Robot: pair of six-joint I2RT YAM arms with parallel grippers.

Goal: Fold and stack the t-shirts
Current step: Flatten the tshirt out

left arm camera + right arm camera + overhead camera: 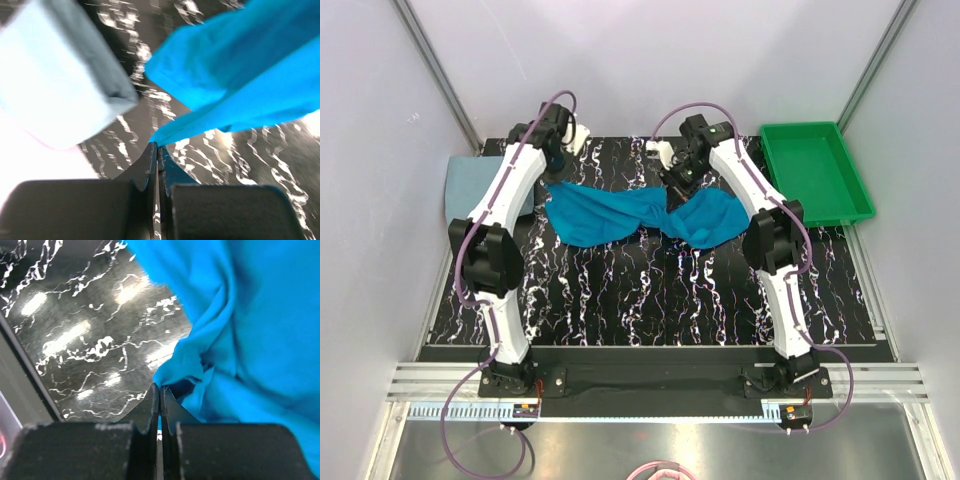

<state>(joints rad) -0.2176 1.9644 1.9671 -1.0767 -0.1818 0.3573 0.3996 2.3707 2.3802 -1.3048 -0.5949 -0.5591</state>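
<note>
The bright teal-blue t-shirt hangs twisted and stretched between my two grippers over the black marbled table. At the shirt's left end, my left gripper is shut; the left wrist view shows a thin corner of the teal cloth pinched at its tips. My right gripper is shut on a bunched edge of the same shirt, with its tips meeting on the fold. The pale grey-blue t-shirt lies folded at the table's left edge, also large in the left wrist view.
A green plastic tray stands at the back right, on the table top. White walls with metal rails close in on the left, back and right sides. Both arm bases sit on the rail at the near edge.
</note>
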